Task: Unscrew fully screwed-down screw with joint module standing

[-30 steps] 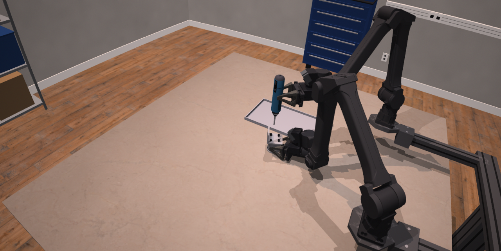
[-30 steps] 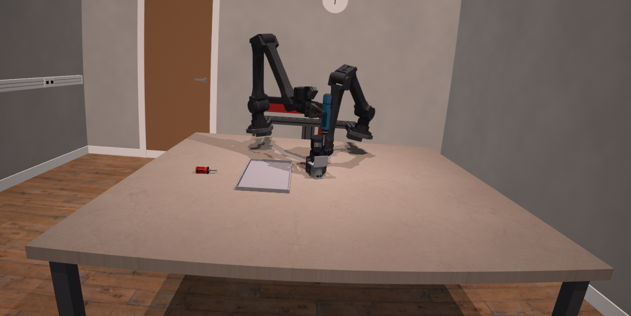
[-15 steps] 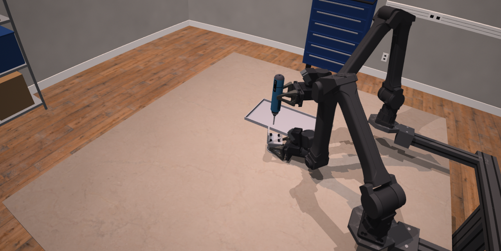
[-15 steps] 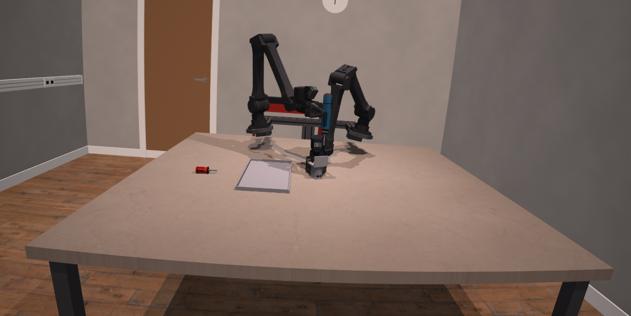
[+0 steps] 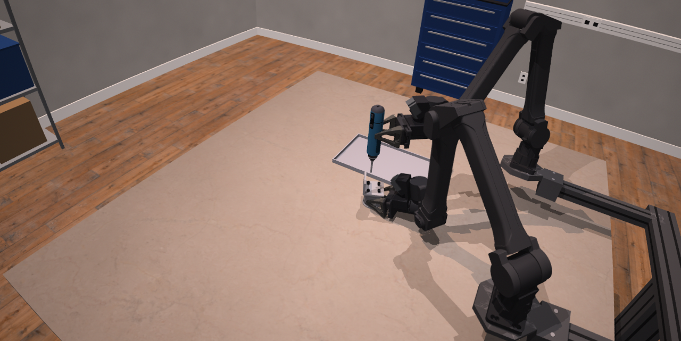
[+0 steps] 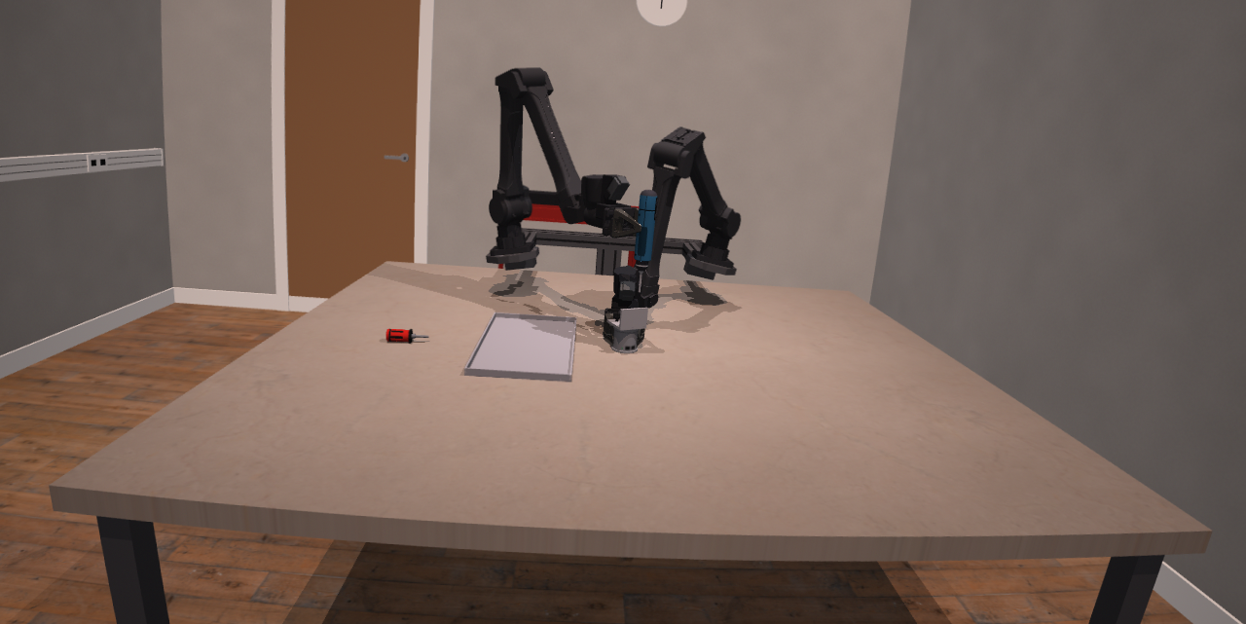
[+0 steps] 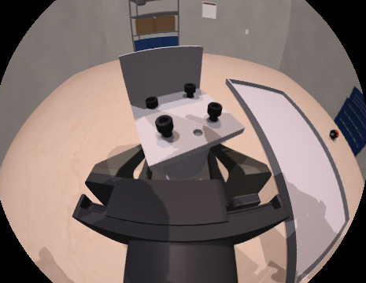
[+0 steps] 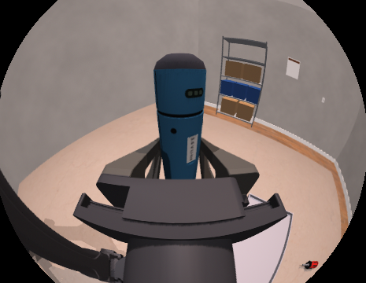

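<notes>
The joint module [image 6: 624,342] [image 7: 184,171] stands upright with the pale bracket [image 6: 633,318] [image 7: 160,72] on top. In the left wrist view, the far-left screw [image 7: 151,102] sits low by the upright plate; three others [image 7: 164,123] [image 7: 214,109] [image 7: 190,89] stand raised with shanks showing. One hole [image 7: 197,132] is empty. My left gripper [image 5: 374,199] [image 7: 180,142] is shut on the module under the bracket; its fingertips are partly hidden. My right gripper [image 5: 379,129] [image 8: 180,142] is shut on the dark blue electric screwdriver [image 5: 372,146] [image 6: 644,240] [image 8: 180,84], nearly vertical, its bit above the bracket, apparently touching nothing.
A shallow tray [image 5: 399,161] [image 6: 523,348] [image 7: 293,145] lies close beside the module. A red screwdriver [image 6: 398,335] [image 7: 334,134] [image 8: 312,264] lies beyond the tray. The left forearm [image 5: 442,172] rises close beside the right gripper in the top view.
</notes>
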Motion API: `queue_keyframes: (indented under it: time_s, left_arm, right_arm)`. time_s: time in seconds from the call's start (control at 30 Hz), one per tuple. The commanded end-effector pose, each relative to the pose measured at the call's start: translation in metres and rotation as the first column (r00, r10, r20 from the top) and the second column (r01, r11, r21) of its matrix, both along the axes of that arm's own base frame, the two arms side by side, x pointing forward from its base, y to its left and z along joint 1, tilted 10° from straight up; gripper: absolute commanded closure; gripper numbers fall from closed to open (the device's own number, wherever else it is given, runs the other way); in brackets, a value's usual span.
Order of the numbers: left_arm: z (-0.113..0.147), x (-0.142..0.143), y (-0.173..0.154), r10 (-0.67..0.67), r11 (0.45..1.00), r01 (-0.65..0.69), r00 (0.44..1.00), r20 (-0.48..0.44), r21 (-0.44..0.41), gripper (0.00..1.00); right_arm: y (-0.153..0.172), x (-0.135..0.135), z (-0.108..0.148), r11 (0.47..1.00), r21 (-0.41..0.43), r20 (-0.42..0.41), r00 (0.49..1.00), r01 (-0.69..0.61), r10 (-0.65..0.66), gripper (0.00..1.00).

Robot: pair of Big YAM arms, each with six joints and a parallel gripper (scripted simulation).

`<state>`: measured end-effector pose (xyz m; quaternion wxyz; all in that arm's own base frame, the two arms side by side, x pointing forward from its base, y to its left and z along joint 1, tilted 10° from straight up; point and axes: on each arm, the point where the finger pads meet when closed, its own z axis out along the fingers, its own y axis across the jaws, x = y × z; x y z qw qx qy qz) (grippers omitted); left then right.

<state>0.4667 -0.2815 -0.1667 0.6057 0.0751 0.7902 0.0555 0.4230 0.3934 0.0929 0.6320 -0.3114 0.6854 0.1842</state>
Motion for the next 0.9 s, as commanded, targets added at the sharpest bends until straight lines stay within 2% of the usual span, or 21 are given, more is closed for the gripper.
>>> queue_keyframes:
  time_s: [0.0,0.07,0.13,0.23,0.33,0.43,0.57,0.63,0.87]
  left_arm:
    - [0.005,0.004,-0.004,-0.001,1.000,0.001,1.000,0.013,-0.009,0.41]
    - [0.005,0.004,-0.004,-0.001,1.000,0.001,1.000,0.013,-0.009,0.41]
    - [0.005,0.004,-0.004,-0.001,1.000,0.001,1.000,0.013,-0.009,0.41]
    - [0.005,0.004,-0.004,-0.001,1.000,0.001,1.000,0.013,-0.009,0.41]
    - [0.005,0.004,-0.004,-0.001,1.000,0.001,1.000,0.013,-0.009,0.41]
    - [0.005,0.004,-0.004,-0.001,1.000,0.001,1.000,0.013,-0.009,0.41]
    - [0.005,0.004,-0.004,-0.001,1.000,0.001,1.000,0.013,-0.009,0.41]
    - [0.005,0.004,-0.004,-0.001,1.000,0.001,1.000,0.013,-0.009,0.41]
    - [0.005,0.004,-0.004,-0.001,1.000,0.001,1.000,0.013,-0.009,0.41]
  right_arm:
    - [0.015,0.021,0.036,0.996,0.089,0.075,0.997,0.000,-0.007,0.58]
    - [0.014,0.021,0.030,0.996,0.084,0.071,0.997,0.001,-0.007,0.58]
    - [0.017,0.019,0.051,0.994,0.110,0.097,0.995,-0.007,-0.004,0.58]
    - [0.017,0.018,0.051,0.994,0.110,0.097,0.995,-0.008,-0.002,0.58]
    - [0.016,0.020,0.047,0.994,0.109,0.095,0.995,-0.005,-0.005,0.58]
    - [0.014,0.021,0.028,0.996,0.089,0.074,0.997,-0.001,-0.005,0.58]
    - [0.014,0.020,0.043,0.994,0.110,0.097,0.995,-0.005,-0.006,0.58]
    - [0.014,0.020,0.034,0.995,0.101,0.088,0.996,-0.004,-0.005,0.58]
    - [0.014,0.019,0.035,0.995,0.105,0.087,0.996,-0.004,-0.005,0.58]
